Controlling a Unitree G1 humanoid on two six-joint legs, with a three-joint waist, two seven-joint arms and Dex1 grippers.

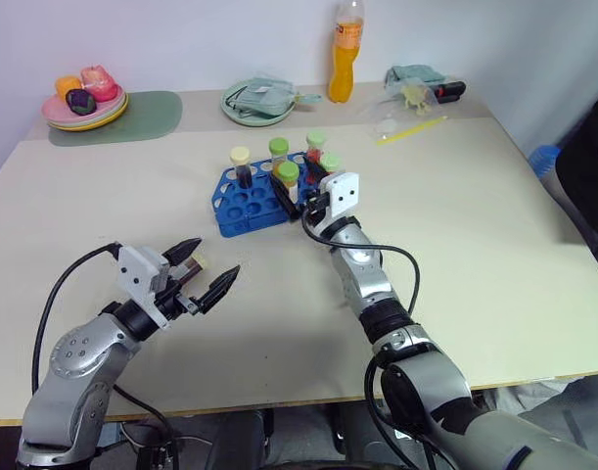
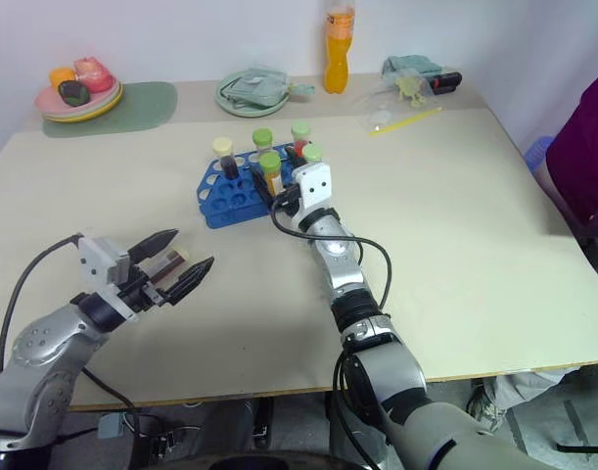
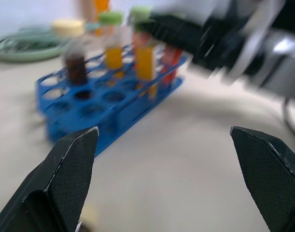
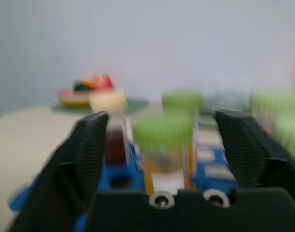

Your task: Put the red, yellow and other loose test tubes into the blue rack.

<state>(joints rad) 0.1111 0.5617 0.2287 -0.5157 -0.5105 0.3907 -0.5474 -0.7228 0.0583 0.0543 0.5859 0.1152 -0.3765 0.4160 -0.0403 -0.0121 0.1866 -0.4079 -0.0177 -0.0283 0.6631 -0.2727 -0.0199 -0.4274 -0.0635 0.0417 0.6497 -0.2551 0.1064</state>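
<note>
From the head camera you see one blue plastic test-tube rack (image 1: 248,204) standing in the middle of the beige table (image 1: 494,255). Count five capped tubes upright in it: one cream-capped tube with dark liquid (image 1: 242,166) at its far left, and four green-capped tubes (image 1: 288,181) with orange or red contents toward its right end. The rack's near-left holes are empty. Your right gripper (image 1: 300,201) sits at the rack's right end, just beside the nearest green-capped tube. Your left gripper (image 1: 208,268) hangs over the near-left table, well apart from the rack, its two black fingers spread wide with nothing between them; a loose pale-capped tube with dark contents lies on the table just by its fingertips. Along the far edge you have one stack of plates with toy food (image 1: 84,98), one green plate with a cloth (image 1: 258,101), one orange drink bottle (image 1: 345,51) and one yellow straw-like stick (image 1: 412,129).

In the left wrist view, the two black fingers (image 3: 65,179) stand far apart and empty, with the rack and its tubes beyond them.

In the right wrist view, the fingers (image 4: 91,150) stand parted on either side of a green-capped tube with orange liquid (image 4: 165,150), clear of its sides; that tube stands in the rack.
</note>
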